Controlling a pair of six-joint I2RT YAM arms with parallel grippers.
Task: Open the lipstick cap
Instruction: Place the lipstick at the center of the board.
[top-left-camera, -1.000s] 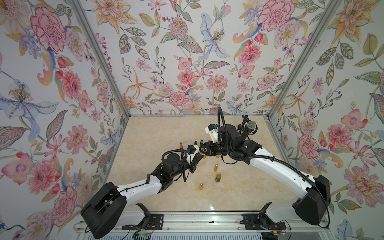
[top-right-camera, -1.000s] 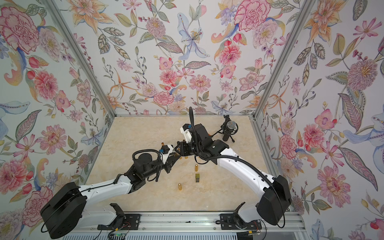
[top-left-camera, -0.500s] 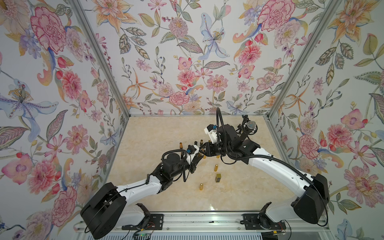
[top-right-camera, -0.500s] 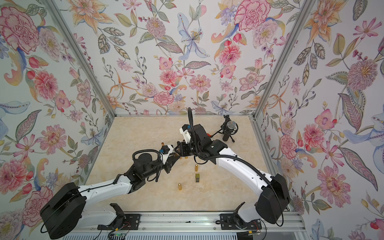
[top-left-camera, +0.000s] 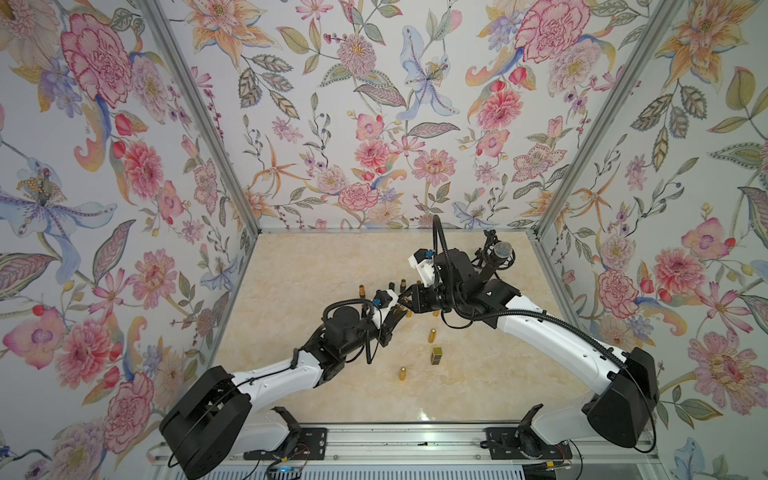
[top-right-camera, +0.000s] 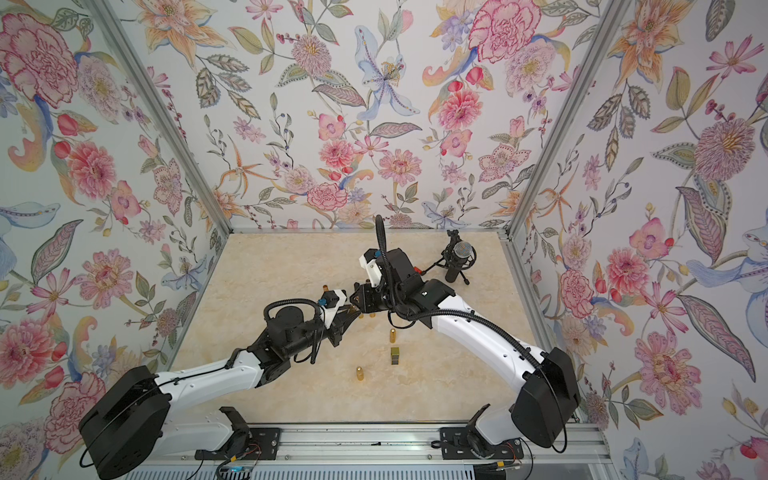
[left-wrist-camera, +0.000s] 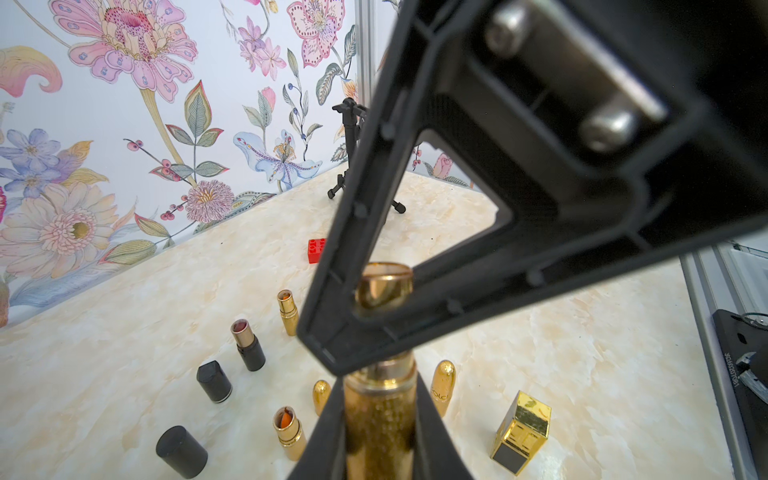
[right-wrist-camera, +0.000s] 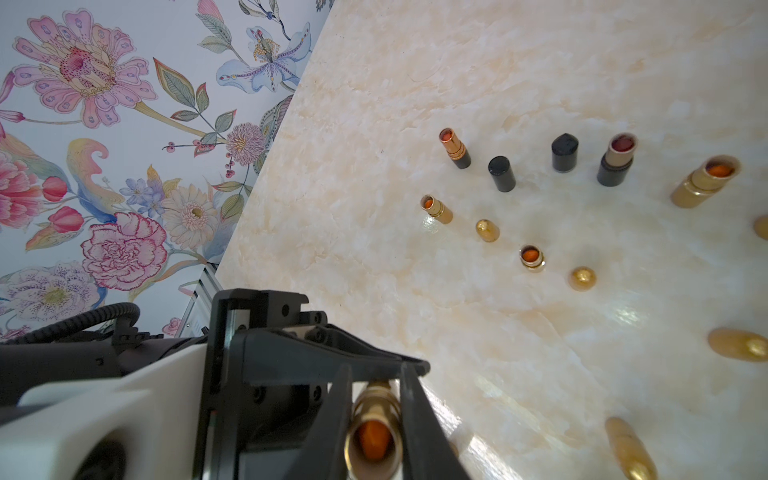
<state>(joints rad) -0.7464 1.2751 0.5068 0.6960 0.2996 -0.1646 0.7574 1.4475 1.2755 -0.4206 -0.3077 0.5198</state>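
Two grips share one gold lipstick (left-wrist-camera: 380, 419), left pincer (top-left-camera: 398, 311) and right pincer (right-wrist-camera: 375, 376) each clamped on it above the worktop (top-left-camera: 311, 270) just below mid-frame in a top view; orange tip bare, so uncapping looks done; next, probably, left pincer releases and right pincer stands it down

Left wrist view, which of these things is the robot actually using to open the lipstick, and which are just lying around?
In the job: gold lipstick; left gripper, shut on its glittery end; right gripper, shut on the other end.

Lying about: open lipsticks, black caps, gold cap, bullet-shaped gold tube, gold box, red brick, microphone stand.
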